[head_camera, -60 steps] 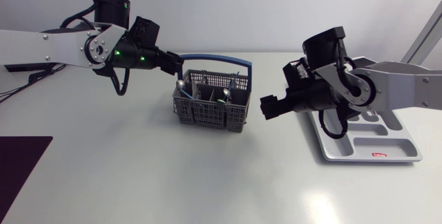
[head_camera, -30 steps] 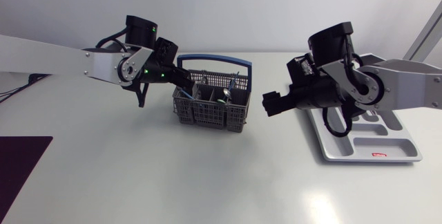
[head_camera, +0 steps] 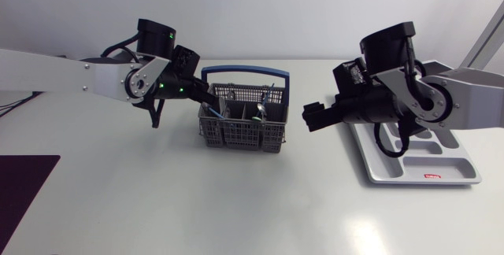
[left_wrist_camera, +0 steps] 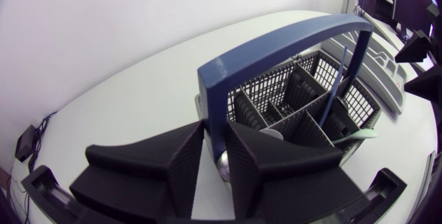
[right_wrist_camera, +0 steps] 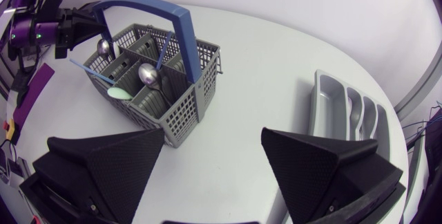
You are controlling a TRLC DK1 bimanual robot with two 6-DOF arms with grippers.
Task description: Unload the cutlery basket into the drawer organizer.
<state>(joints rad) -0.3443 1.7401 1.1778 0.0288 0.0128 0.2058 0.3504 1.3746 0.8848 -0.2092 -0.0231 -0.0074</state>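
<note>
Basket handle [left_wrist_camera: 276, 41] blocks left hand [left_wrist_camera: 214, 133], grip unclear; right hand [right_wrist_camera: 213, 137] wide open near organizer [right_wrist_camera: 319, 103].

The right arm [head_camera: 425, 101] hides perhaps half the organizer [head_camera: 441, 167].

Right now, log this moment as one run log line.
left end effector: at basket, by spoon | right end effector: open, empty, between basket and organizer
</note>
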